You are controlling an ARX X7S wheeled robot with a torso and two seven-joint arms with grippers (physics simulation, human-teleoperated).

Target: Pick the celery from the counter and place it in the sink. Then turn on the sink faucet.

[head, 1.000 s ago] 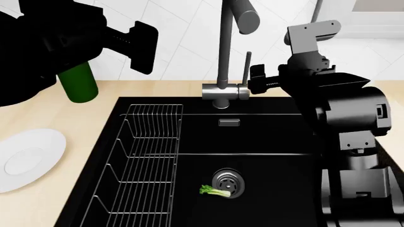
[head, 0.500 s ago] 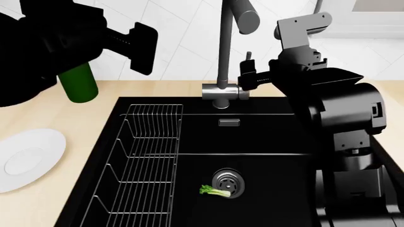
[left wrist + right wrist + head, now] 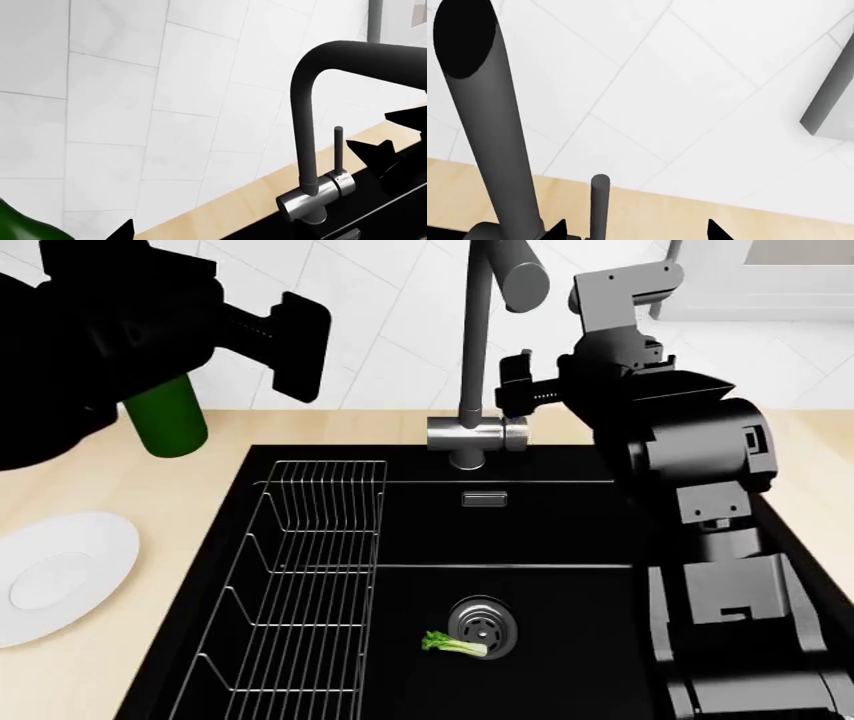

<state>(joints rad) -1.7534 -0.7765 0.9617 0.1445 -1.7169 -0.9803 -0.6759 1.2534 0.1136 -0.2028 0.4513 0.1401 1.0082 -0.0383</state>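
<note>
The celery lies on the floor of the black sink, touching the round steel drain. The grey faucet stands at the sink's back edge. My right gripper is open at the faucet's thin side lever. In the right wrist view the lever stands upright between my open fingertips, nearer one of them, beside the faucet pipe. My left gripper is raised at the upper left, open and empty. The left wrist view shows the faucet and its lever.
A wire rack fills the sink's left part. A dark green bottle stands on the beige counter at the back left, and a round white plate lies left of the sink. A tiled wall is behind.
My right gripper has moved left towards the faucet, so the lever now sits between its fingers. The celery and the left arm have not moved.
</note>
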